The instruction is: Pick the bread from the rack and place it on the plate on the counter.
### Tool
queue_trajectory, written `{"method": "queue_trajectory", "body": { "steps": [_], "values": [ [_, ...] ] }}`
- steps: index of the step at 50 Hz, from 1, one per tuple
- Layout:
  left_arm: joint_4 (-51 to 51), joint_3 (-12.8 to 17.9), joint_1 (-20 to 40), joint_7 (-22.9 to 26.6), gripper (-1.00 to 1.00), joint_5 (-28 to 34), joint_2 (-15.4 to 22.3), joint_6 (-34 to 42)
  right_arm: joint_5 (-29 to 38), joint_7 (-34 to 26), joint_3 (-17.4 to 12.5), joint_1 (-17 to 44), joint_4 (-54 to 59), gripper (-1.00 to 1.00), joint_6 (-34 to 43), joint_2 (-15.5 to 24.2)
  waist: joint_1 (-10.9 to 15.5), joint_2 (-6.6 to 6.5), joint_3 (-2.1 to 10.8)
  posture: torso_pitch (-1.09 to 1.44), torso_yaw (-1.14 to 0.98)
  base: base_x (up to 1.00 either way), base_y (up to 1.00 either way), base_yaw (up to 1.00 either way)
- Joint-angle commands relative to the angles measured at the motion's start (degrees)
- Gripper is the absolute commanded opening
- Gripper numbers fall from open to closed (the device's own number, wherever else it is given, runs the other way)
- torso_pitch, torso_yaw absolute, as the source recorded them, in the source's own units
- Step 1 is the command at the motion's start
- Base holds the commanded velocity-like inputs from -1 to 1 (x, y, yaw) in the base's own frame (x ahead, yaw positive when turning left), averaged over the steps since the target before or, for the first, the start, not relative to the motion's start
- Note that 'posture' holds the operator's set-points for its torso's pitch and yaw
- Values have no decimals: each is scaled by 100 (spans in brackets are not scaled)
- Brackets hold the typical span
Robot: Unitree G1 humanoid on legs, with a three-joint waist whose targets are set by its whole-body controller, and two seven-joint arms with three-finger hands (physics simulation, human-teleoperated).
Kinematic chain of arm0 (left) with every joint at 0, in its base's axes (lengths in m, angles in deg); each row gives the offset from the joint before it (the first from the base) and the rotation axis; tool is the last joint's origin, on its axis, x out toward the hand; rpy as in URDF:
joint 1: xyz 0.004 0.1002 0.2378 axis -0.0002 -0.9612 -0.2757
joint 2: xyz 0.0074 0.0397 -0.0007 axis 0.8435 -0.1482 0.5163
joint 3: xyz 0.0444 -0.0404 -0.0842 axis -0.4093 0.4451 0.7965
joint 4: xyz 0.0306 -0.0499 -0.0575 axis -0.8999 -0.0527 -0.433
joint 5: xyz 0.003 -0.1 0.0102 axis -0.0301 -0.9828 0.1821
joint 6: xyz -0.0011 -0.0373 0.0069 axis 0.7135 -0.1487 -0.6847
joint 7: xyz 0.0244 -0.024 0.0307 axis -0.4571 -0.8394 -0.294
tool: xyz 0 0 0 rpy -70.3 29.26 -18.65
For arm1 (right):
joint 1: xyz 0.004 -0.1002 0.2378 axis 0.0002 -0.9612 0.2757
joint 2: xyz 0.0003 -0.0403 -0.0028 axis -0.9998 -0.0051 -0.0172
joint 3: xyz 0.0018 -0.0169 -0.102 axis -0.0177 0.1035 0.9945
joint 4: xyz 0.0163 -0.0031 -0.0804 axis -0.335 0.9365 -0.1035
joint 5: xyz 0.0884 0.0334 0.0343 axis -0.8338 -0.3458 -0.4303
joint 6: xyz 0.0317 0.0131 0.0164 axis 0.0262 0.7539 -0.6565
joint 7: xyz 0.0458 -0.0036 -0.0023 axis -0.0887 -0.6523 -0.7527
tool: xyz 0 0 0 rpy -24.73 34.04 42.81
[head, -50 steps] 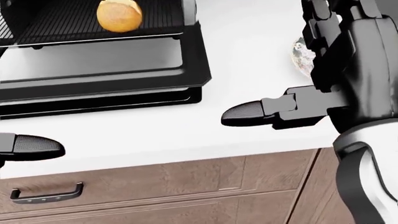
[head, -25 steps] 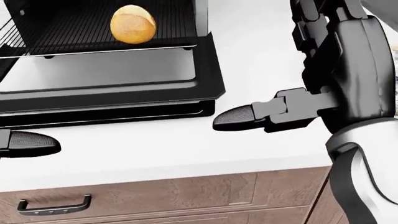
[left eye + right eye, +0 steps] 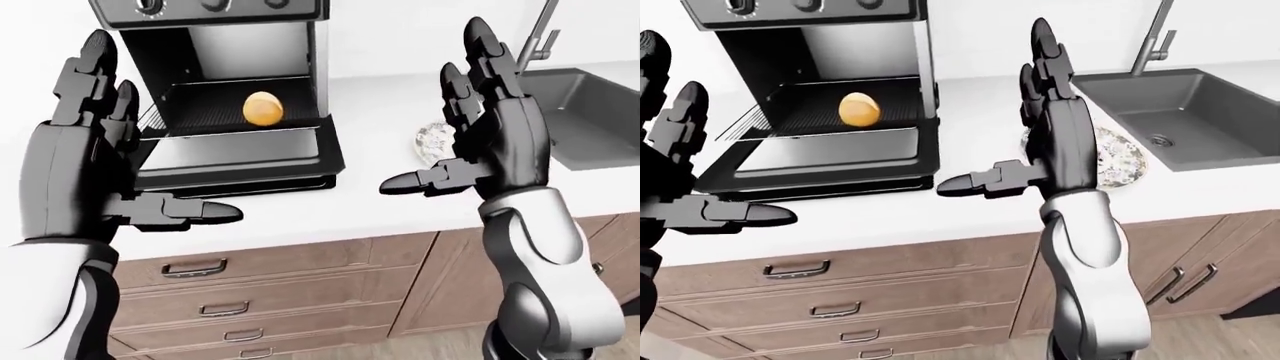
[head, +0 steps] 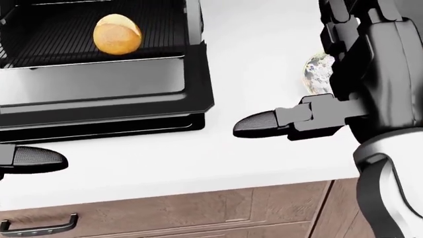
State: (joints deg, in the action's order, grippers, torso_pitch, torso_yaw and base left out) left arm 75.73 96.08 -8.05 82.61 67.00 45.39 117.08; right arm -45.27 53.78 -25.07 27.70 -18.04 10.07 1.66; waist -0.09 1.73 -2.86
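The oven (image 3: 225, 90) stands on the white bench (image 3: 370, 127) with its door (image 3: 235, 161) folded down flat, and the bread (image 3: 262, 109), a round golden roll, sits on the black rack (image 3: 200, 116) inside the oven, just right of the rack's middle in the left-eye view. Nothing touches the bread.

Both hands are raised above the bench edge below the oven, palms facing each other, fingers spread apart and holding nothing. The left hand (image 3: 90, 161) hangs at the oven's left side in the left-eye view, its fingers (image 3: 95, 75) pointing up and its thumb reaching right, below the door's edge. The right hand (image 3: 1045, 139) is up to the right of the oven, well apart from it, with its thumb pointing back toward the door.

The plate (image 3: 1118, 161), pale and speckled, lies flat on the bench to the right of the oven, partly hidden behind the right hand in all three views. Further right of the oven, past the plate, a dark sink (image 3: 1165, 124) is set into the bench, with a tap (image 3: 1152, 37) rising behind it. Under the bench below the oven are wooden drawers (image 3: 250, 289) with metal handles.
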Motion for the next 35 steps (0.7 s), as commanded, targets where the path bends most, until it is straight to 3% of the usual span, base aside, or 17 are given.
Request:
{"method": "queue_trajectory", "body": {
  "steps": [1,7,8,10,11,17,26,35],
  "values": [
    [54,133,110,-67,100,70,88,-156,-48,-30,57,146,-136,100,-183,-2,34,-10,61,0,0,18,0,0],
    [54,139,114,-101,100,30,124,-138,-119,59,-35,133,-83,100,-228,-66,-16,-271,-26,0,0,14,0,0],
    [54,143,122,-106,100,22,125,-132,-124,75,-20,137,-82,100,-237,-31,-64,-294,36,0,0,0,0,0],
    [54,142,124,-103,100,16,142,-124,-111,93,21,120,-89,100,-246,-4,-135,-556,144,0,0,0,0,0],
    [54,147,127,-104,100,6,149,-119,-113,91,21,111,-75,100,-270,-1,-131,-366,72,0,0,0,0,0],
    [54,145,256,-143,100,-61,216,-12,-113,129,35,174,-84,100,-210,19,-83,-255,137,0,0,0,0,0],
    [54,15,866,-288,100,-274,514,522,-142,136,4,102,-62,100,-296,2,-31,-229,145,0,0,0,0,0],
    [-442,-418,1396,117,100,159,621,600,-143,119,8,-15,-47,100,-423,8,-2,-216,105,0,0,0,0,0]
  ]
}}
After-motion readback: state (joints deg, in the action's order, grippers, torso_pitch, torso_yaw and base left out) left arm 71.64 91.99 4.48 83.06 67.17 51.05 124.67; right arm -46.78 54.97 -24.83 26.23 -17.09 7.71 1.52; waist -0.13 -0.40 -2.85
